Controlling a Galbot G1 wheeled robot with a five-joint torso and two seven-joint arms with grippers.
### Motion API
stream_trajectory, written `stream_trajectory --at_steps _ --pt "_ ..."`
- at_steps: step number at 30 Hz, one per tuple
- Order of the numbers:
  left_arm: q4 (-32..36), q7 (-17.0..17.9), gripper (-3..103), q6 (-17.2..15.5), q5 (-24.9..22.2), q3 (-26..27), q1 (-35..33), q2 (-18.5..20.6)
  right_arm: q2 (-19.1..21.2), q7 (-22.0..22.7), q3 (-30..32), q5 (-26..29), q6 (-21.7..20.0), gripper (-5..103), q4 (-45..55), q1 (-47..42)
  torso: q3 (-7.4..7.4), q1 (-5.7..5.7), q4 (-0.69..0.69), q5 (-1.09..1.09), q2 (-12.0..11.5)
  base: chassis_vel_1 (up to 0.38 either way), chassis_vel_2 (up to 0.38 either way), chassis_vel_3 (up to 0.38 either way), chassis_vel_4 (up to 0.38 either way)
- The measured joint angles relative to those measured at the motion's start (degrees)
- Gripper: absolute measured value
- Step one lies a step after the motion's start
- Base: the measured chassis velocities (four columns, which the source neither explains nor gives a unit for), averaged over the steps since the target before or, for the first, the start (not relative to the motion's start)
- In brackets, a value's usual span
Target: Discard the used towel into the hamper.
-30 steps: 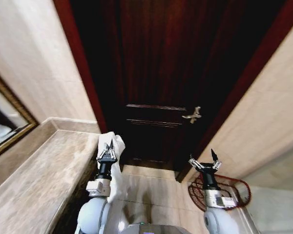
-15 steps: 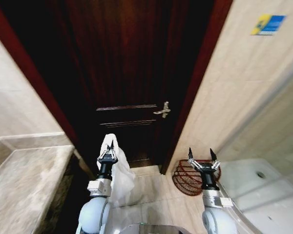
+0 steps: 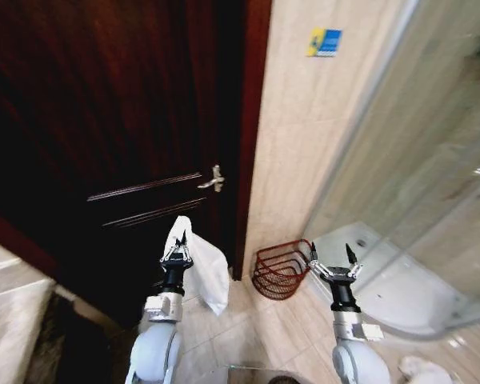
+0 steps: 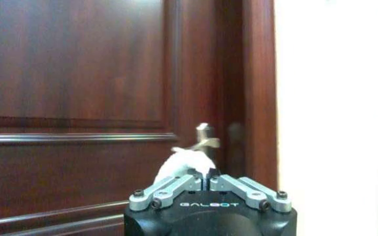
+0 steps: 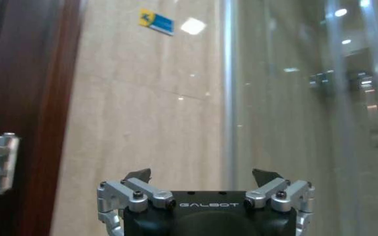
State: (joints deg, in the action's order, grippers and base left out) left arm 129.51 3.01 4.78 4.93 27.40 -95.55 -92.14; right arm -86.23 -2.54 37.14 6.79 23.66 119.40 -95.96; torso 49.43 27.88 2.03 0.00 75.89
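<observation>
Dark reddish-brown door [image 3: 120, 152] with a silver lever handle [image 3: 213, 179] occupies the left of the head view; beside it stands a beige tiled wall [image 3: 304, 136] bearing a small blue-and-yellow sticker [image 3: 324, 42], and to the right a glass shower screen [image 3: 432, 144] rises over a white shower tray [image 3: 392, 284]. Floor [image 3: 264, 336]: beige tiles. At the lower left edge, a corner of a stone counter [image 3: 8, 320] is visible.

Left gripper [image 3: 176, 254]: raised upright in front of the door, jaws closed on a white towel [image 3: 204, 268] that pokes above the jaws and drapes down on the arm's right side. In the left wrist view the same gripper [image 4: 205, 178] shows its jaws pressed together around a tuft of the towel [image 4: 182, 162].

Right gripper [image 3: 333, 266]: upright, near the shower tray, jaws spread wide and holding nothing; the right wrist view [image 5: 202, 178] confirms the gap.

Hamper [image 3: 282, 268]: a wire basket on the floor at the foot of the tiled wall, between the 2 grippers, just beside the door frame.
</observation>
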Motion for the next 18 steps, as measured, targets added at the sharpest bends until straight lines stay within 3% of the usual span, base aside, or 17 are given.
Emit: stream_trajectory --at_steps 10,18 --pt "-0.1 -0.11 2 0.42 -0.14 0.05 -0.02 0.0 -0.03 -0.01 0.09 0.07 -0.09 100 0.07 -0.13 0.0 0.01 0.01 -0.01 0.0 -0.125 -0.129 -0.123 -0.132" --pt "-0.66 -1.55 2 3.4 -0.82 0.36 0.1 0.0 -0.09 0.05 0.23 0.25 0.14 100 0.06 -0.28 0.0 0.01 -0.01 -0.01 0.0 -0.091 -0.096 -0.09 -0.086"
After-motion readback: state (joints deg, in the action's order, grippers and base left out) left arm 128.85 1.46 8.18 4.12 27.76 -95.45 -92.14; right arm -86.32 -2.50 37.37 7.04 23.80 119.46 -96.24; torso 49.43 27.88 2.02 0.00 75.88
